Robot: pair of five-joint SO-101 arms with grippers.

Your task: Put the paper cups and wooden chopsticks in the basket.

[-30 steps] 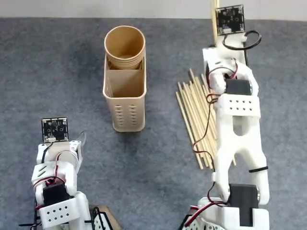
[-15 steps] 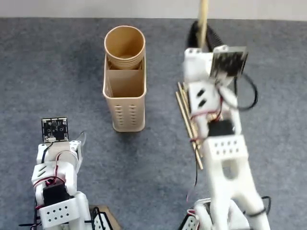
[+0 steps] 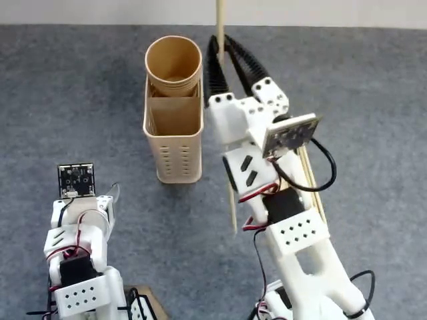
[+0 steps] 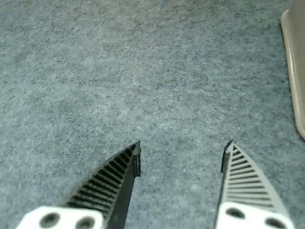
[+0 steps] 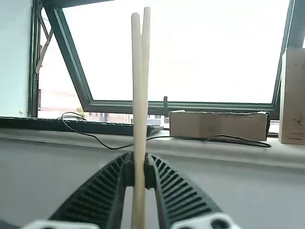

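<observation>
Upright in ribbed right claw (image 5: 138, 171): slim wooden chopsticks (image 5: 138, 86).

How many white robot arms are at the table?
2. The left white plastic robot arm is at the high view's lower left. The right arm is beside the beige plastic basket, its gripper clamping pale wooden chopsticks upright. None seems hidden.

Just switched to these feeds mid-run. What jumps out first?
The right gripper is raised well off the table, clamping a pair of wooden chopsticks upright, just to the right of the basket in the high view. Stacked paper cups already sit in the basket's far compartment. The left gripper hangs open over bare grey carpet.
</observation>
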